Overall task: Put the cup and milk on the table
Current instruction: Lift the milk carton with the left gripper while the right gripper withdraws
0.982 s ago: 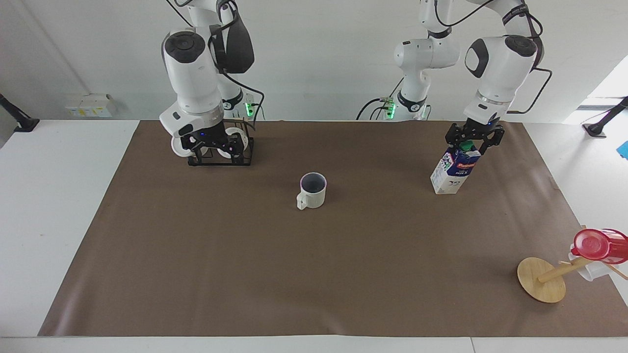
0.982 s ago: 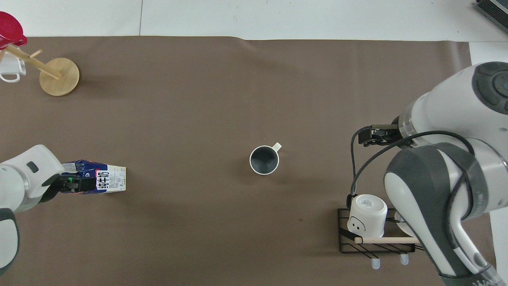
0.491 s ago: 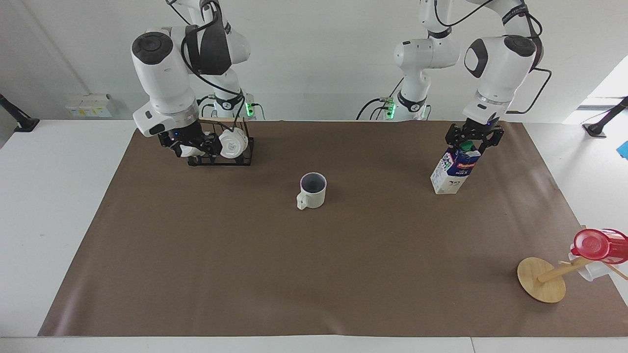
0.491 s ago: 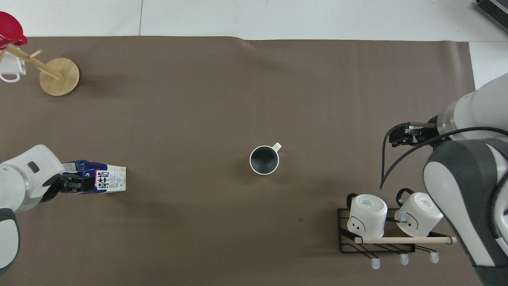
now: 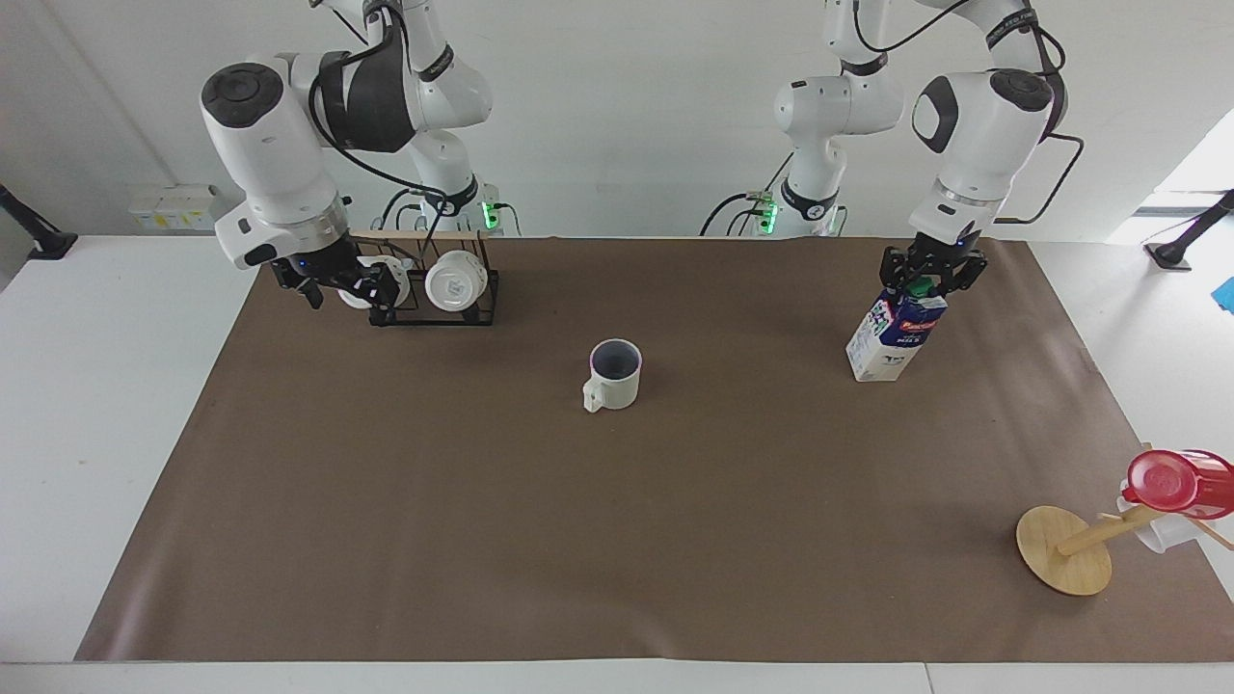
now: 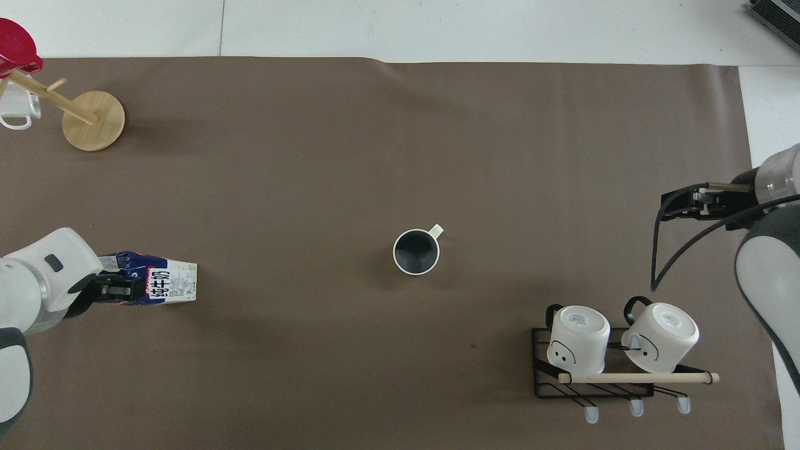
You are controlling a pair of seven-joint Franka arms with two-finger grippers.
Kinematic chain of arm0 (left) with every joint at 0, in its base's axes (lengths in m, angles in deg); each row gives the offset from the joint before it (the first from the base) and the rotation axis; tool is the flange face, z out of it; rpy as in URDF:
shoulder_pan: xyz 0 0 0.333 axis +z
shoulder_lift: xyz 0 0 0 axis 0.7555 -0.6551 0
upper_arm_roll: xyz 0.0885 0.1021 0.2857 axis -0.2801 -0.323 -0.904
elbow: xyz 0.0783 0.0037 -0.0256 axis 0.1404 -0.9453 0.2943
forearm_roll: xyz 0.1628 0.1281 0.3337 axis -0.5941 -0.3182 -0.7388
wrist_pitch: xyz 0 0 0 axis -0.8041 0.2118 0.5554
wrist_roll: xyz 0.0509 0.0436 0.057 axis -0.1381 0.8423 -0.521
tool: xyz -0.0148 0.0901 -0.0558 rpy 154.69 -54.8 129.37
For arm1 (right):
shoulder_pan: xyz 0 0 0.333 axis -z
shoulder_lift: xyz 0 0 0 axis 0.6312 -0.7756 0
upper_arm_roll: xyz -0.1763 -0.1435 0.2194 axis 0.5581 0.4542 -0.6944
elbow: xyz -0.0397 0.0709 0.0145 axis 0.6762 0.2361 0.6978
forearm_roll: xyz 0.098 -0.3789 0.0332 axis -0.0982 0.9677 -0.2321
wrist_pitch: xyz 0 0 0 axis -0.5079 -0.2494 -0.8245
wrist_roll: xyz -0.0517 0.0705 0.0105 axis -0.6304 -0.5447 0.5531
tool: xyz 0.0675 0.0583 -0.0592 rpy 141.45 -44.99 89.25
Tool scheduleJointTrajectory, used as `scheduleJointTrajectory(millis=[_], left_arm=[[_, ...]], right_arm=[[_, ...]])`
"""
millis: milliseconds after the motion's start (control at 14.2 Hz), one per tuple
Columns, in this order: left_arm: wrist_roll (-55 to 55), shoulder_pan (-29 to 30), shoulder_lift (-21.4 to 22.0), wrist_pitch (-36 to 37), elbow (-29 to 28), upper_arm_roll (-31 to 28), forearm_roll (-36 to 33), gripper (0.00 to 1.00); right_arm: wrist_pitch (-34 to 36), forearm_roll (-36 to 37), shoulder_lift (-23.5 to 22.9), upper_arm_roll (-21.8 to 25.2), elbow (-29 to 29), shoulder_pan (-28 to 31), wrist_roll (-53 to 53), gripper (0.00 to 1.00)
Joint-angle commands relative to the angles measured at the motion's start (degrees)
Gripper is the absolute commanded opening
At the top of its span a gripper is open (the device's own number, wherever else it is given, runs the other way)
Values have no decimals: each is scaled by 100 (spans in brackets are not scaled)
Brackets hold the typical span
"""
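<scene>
The cup (image 5: 614, 374), cream-white with a dark inside, stands upright on the brown mat of the table (image 5: 617, 540), near its middle, with no gripper near it. It also shows in the overhead view (image 6: 416, 251). The milk (image 5: 897, 337) stands on the mat toward the left arm's end and shows in the overhead view too (image 6: 165, 284). My left gripper (image 5: 930, 278) is closing on the milk's top at the green cap. My right gripper (image 5: 333, 281) is open and empty, raised over the mat's edge at the right arm's end, beside the mug rack.
A black wire rack (image 6: 594, 369) with two white mugs (image 6: 578, 337) stands close to the robots at the right arm's end. A wooden mug tree (image 5: 1065, 549) with a red cup (image 5: 1176, 482) and a white mug stands farthest from the robots at the left arm's end.
My right arm has swung from in front of the rack toward its end of the table, uncovering the second white mug. My left gripper's fingers have closed in on the milk's top.
</scene>
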Motion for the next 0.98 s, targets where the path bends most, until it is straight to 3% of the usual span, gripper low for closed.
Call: scheduleJointTrajectory(millis=[0,351,702,912], left_arm=[[16,4,168,-92,-159,2,63,55],[-308,-84,150,162,113,54,72,52],[-1230,-690,89,426,482,55,72,52],[-1933,-1164,-61,418,702,55,72,51]], right_arm=[[281,-127,56,-45,400,62,143,100],[931,-215,56,-98,972,53,135,100],[2038,-198,99,-19,1728,70,196,100],[2243,-215,397,-19,1712,70,328,100]])
